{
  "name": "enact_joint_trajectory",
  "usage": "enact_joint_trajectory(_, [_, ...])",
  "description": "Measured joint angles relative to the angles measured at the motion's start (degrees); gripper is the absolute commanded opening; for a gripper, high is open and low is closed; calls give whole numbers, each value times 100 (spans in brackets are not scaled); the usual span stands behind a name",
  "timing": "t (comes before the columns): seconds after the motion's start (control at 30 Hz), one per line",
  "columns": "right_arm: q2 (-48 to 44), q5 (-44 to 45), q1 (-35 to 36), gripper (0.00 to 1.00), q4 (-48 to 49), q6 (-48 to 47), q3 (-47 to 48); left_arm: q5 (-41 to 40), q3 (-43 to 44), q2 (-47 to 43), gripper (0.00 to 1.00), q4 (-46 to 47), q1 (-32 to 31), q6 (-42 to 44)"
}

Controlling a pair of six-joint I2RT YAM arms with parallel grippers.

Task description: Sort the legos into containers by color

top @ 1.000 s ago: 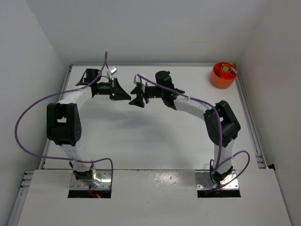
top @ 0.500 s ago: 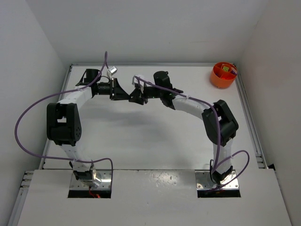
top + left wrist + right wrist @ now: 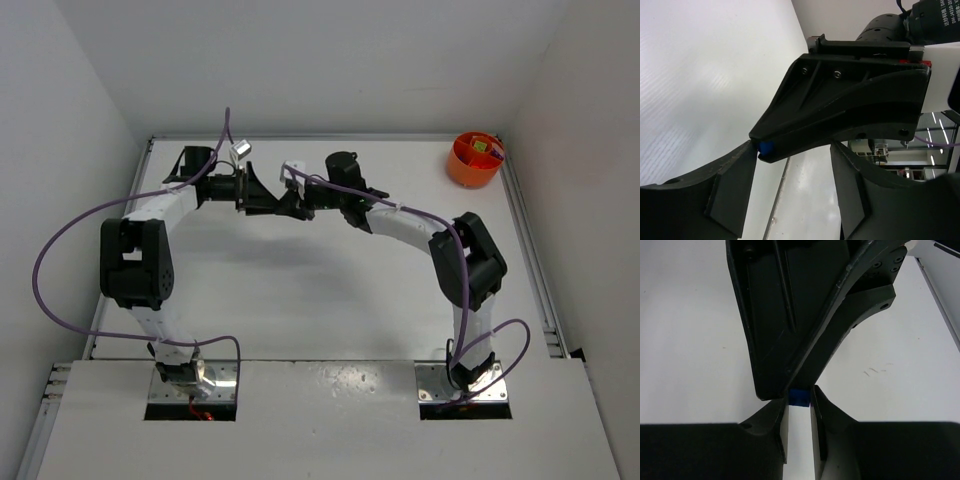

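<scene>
Tiny, light, hard, prob. slick blue lego (image 3: pixel 800 396) mid-air over tabletop (image 3: pixel 300 300) approx. 11 o'clock, clamped by flat sides in R fingers (image 3: pixel 772 430); L fingers (image 3: pixel 732 192) apart.

The white surface (image 3: pixel 330 290) is a matte rectangle enclosed by pale walls on the far side and on both flanks. A metal rail (image 3: pixel 535 270) runs along its right edge. In the far right corner stands a round orange tub (image 3: pixel 468 176), upright, just beside the rail and well apart from everything else. At the near edge a raised white panel (image 3: pixel 330 410) spans the width, with two cut-outs showing the metal base plates (image 3: pixel 190 385) of the arms. Faint scuff marks (image 3: pixel 877 371) show on the surface in the right wrist view.
</scene>
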Motion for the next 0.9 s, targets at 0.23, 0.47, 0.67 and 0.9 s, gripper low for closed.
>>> enact_joint_trajectory(0.23, [-192,302,-37,0,-175,-42,-109,94,-72,-20,67,-13,118,-28])
enact_joint_trajectory(0.47, [-1038,1163,-807,0,-951,131,-442,-356,-227,-280,67,-105,693,127])
enact_joint_trajectory(0.67, [-1132,2181,-2079,0,-1998,778,-22,-2218,-101,-785,67,-660,533,960])
enact_joint_trajectory(0.9, [-236,3171,-3414,0,-3276,1314,1633,-4210,369,-951,64,-1080,-120,1547])
